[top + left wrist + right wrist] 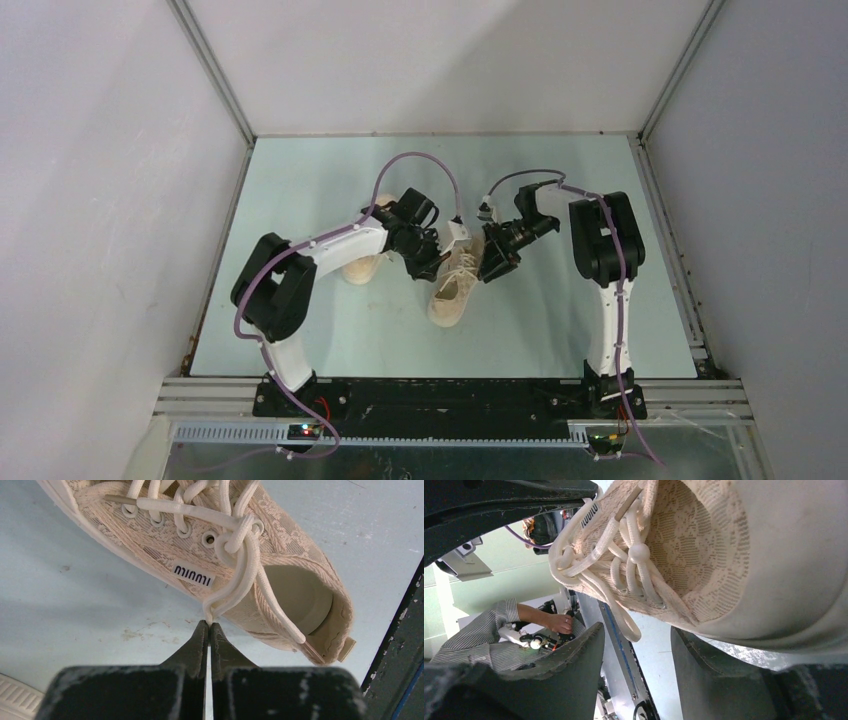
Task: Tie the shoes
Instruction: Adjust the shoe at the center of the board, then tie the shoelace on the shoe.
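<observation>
A cream-beige sneaker (455, 285) lies mid-table between the two grippers. In the left wrist view it (150, 545) stands on its sole, with off-white laces knotted near the top eyelets. My left gripper (209, 624) is shut on a loop of lace (235, 587) that it pinches at its tips beside the shoe's opening. My right gripper (636, 632) is open; a hanging lace loop (626, 620) dangles between its jaws without touching them, and the shoe's toe (734, 555) fills the view above. The second sneaker (362, 266) lies left, mostly hidden under the left arm.
The table (560, 330) is pale green with walls on three sides and a metal rail along the near edge (450, 385). The left arm (320, 255) crosses over the second shoe. A person's hand (556, 622) shows beyond the table in the right wrist view.
</observation>
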`<state>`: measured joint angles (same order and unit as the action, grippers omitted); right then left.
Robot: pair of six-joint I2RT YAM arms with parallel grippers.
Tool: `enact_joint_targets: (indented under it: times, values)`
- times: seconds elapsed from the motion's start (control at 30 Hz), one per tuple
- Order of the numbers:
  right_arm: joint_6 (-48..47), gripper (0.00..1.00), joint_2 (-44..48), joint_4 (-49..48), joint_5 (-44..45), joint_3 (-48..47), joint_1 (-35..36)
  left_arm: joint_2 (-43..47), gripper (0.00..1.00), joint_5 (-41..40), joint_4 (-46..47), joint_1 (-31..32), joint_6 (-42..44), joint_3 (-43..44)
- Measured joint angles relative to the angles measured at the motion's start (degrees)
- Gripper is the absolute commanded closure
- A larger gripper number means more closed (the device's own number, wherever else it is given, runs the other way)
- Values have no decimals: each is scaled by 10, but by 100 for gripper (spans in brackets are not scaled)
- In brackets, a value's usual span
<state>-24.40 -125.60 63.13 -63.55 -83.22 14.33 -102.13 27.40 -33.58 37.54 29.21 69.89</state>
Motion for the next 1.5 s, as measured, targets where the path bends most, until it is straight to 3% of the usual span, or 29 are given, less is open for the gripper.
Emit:
enact_joint_targets:
  times: [0.07, 0.23, 0.27, 0.43, 0.7, 0.97, 1.5]
  values:
    - [2, 54, -3, 0, -1, 0, 2, 0, 100, 0, 0, 0, -3, 0]
    - [-5, 97, -4, 5, -13, -10, 13, -5, 100, 0, 0, 0, -3, 1]
    - [-10, 99, -4, 9, -17, -13, 14, -5, 100, -1, 0, 0, -3, 1]
    - [-42, 100, -4, 43, -24, -17, 7, -6, 100, -42, 2, -1, -15, 1]
    - [-87, 100, 32, 75, 34, 37, -6, -31, 100, -140, -16, -12, -90, 30]
    - [-75, 100, 36, 50, 54, 38, -11, -45, 100, -183, -25, -14, -143, 25]
    - [-57, 100, 45, 24, 62, 55, -36, -40, 100, -208, -15, -17, -158, 20]
